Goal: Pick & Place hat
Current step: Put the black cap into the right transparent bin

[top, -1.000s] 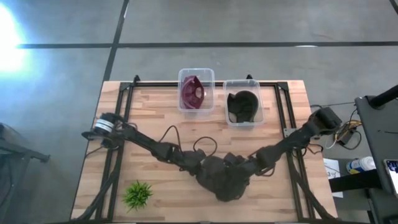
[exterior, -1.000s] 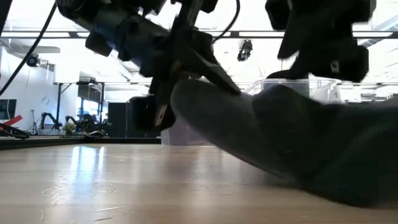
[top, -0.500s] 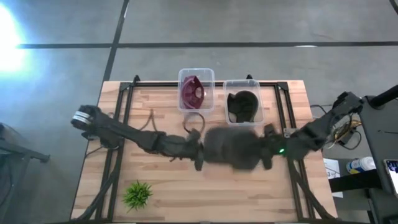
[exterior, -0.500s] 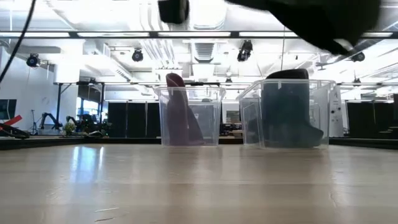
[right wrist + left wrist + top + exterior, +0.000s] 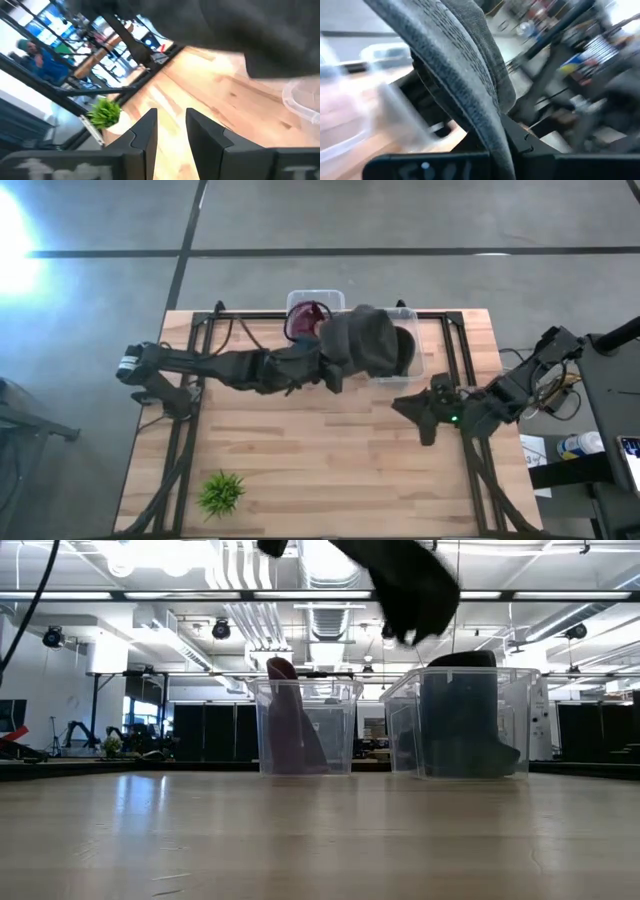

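My left gripper (image 5: 332, 368) holds up a grey hat (image 5: 362, 343) above the two clear bins at the table's far edge. The hat covers part of the right bin (image 5: 408, 370). In the low view the hat (image 5: 410, 585) hangs high over the bins. My right gripper (image 5: 408, 406) is open and stands apart from the hat, nearer the table's right side. In its wrist view the open gripper (image 5: 170, 131) hovers over bare wood. My left gripper (image 5: 495, 152) is shut on the grey hat's stitched rim (image 5: 490, 122), pinched between the two fingers. The hat is lifted clear of the table and bulges out beyond the fingers over the bins.
The left bin (image 5: 298, 345) holds a maroon hat (image 5: 308, 320). The right bin holds a black hat (image 5: 405, 345). A small green plant (image 5: 222, 492) stands near the table's near left corner. Bare wood lies between the bins and the near edge.
The hat was lifted off the table near the near edge by both grippers and carried toward the far edge. My right gripper has let go and stayed behind, right of mid-table. My left arm alone has swung the hat on over the bins.
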